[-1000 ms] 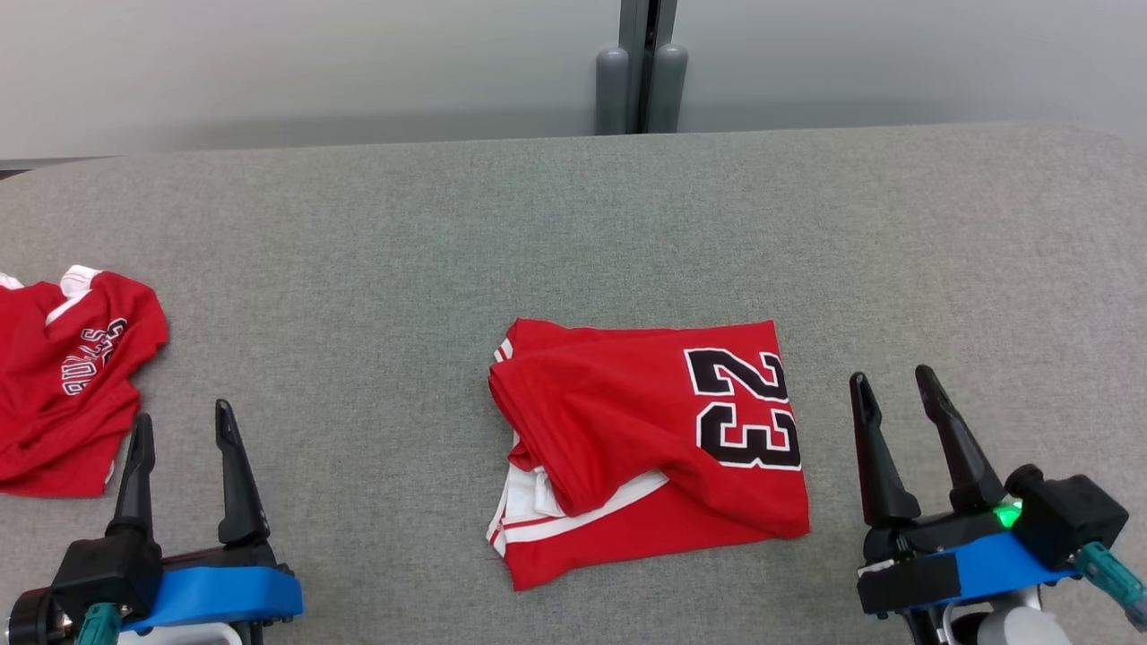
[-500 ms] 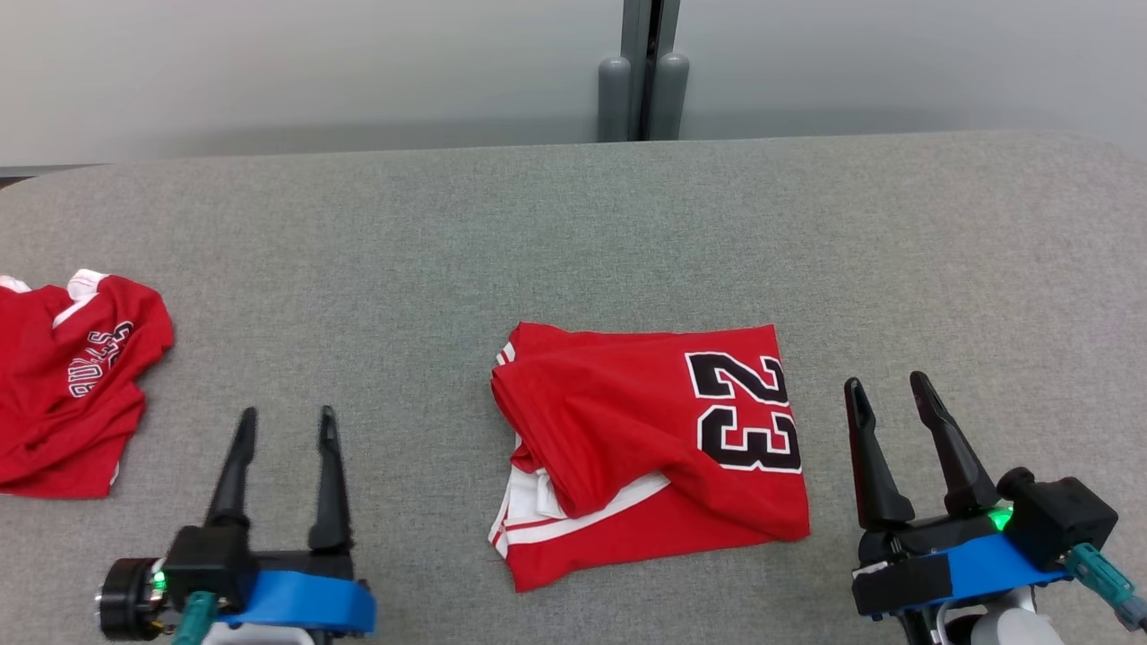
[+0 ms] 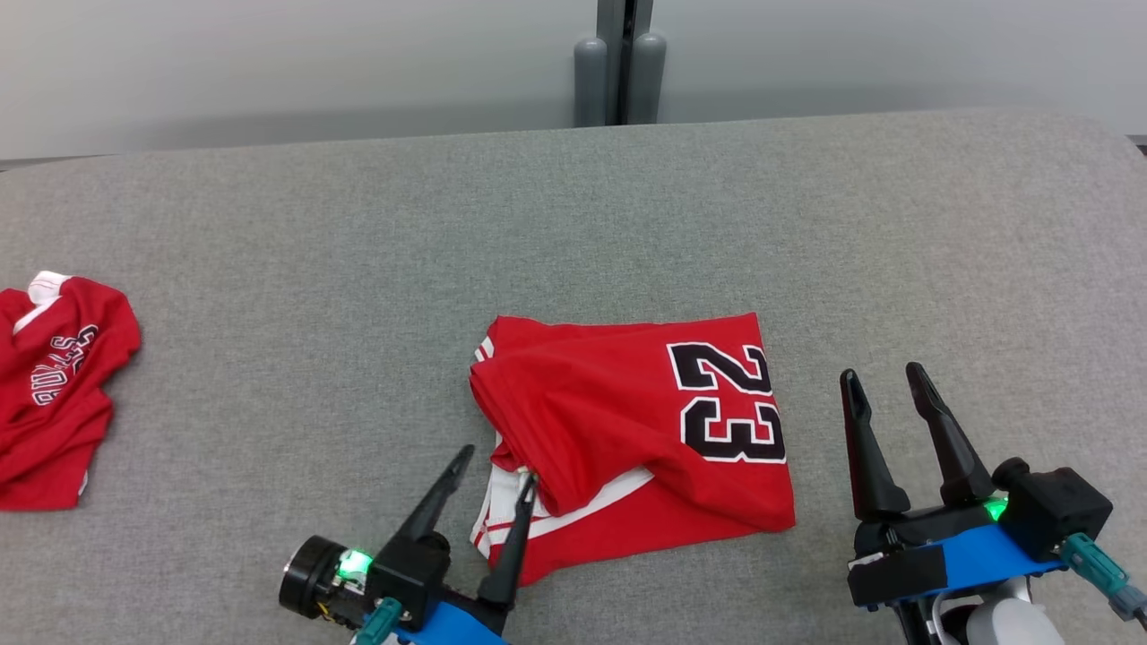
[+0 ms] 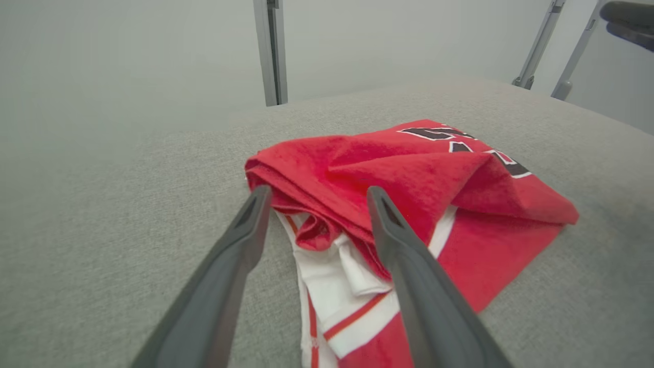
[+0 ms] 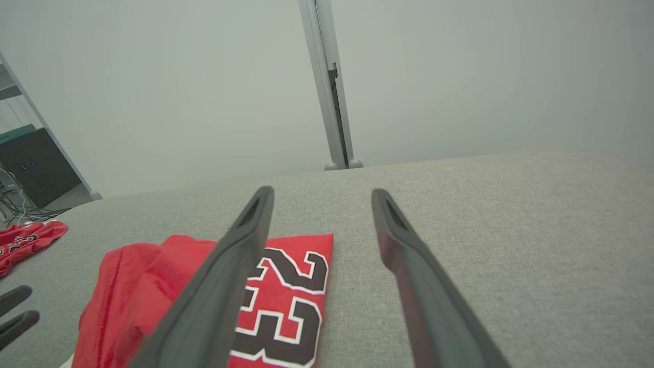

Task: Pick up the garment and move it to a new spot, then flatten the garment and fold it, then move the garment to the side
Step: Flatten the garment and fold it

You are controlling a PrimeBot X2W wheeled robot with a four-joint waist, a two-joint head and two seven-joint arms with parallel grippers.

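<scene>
Head view: a folded red jersey [image 3: 627, 430], its black "23" facing up, lies at the centre of the frame on the grey felt table [image 3: 358, 224]. At the lower middle of the frame, the left gripper [image 3: 498, 465] noses up to the jersey's bunched left edge with its jaws spread wide. One finger is over the white-trimmed layers and the other is just off the cloth, so it grips nothing. The right gripper [image 3: 880, 373], equally wide and empty, hovers at the lower right, near the jersey's right edge but apart from it. A second red jersey [image 3: 54, 385] sits crumpled at the far left. Straightening the bunched fold looks next, and the hazard is plain: a pinch catching only the top flaps of that loose edge could peel the fold open as the cloth drags, its other side unsupported.
</scene>
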